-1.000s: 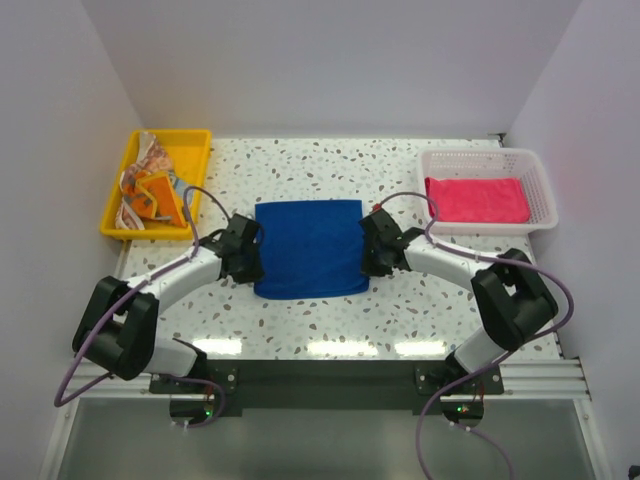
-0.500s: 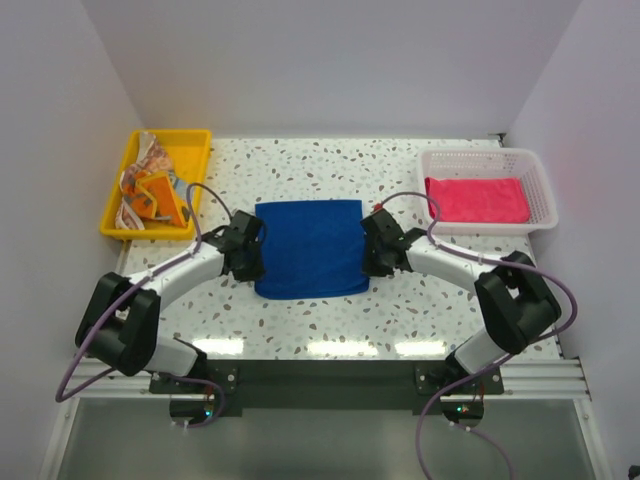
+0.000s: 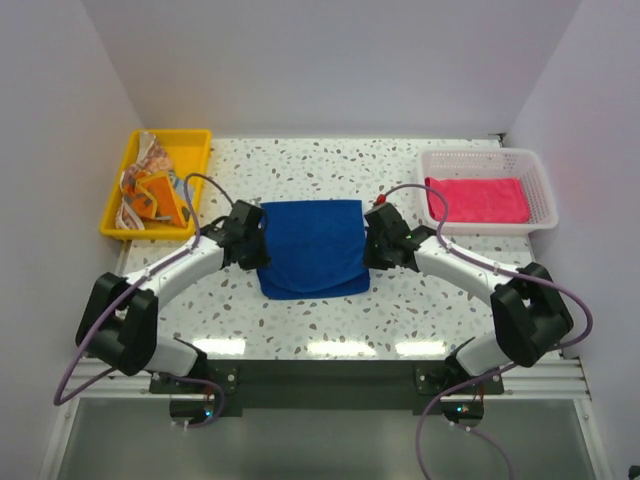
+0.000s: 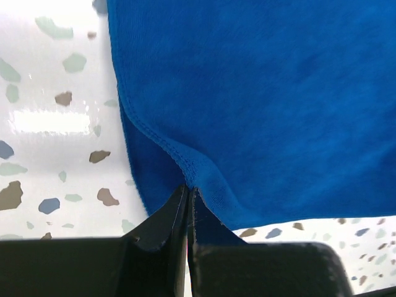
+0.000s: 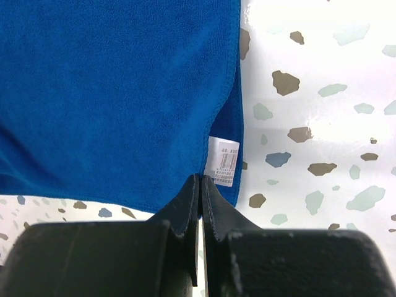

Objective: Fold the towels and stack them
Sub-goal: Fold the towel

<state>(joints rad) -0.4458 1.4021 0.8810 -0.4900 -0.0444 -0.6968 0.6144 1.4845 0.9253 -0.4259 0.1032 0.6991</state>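
1 of 4 done: folded plain hot pink cloth (image 3: 477,200) in white mesh basket (image 3: 540,185). Mid-fold on royal blue towel (image 3: 310,245) at desk (image 3: 330,170) centre, left gripper (image 4: 187,192) and right gripper (image 5: 201,179) clamped on its side edges. 2 orange cloths (image 3: 152,192) left, crumpled in yellow plastic tray (image 3: 195,150).

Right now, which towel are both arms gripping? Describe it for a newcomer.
On the speckled table, look between the yellow plastic tray at far left and the white mesh basket at far right. The plain royal blue towel sits there, pinched at its side edges by the left fingers and right fingers; it alone is outside a container.
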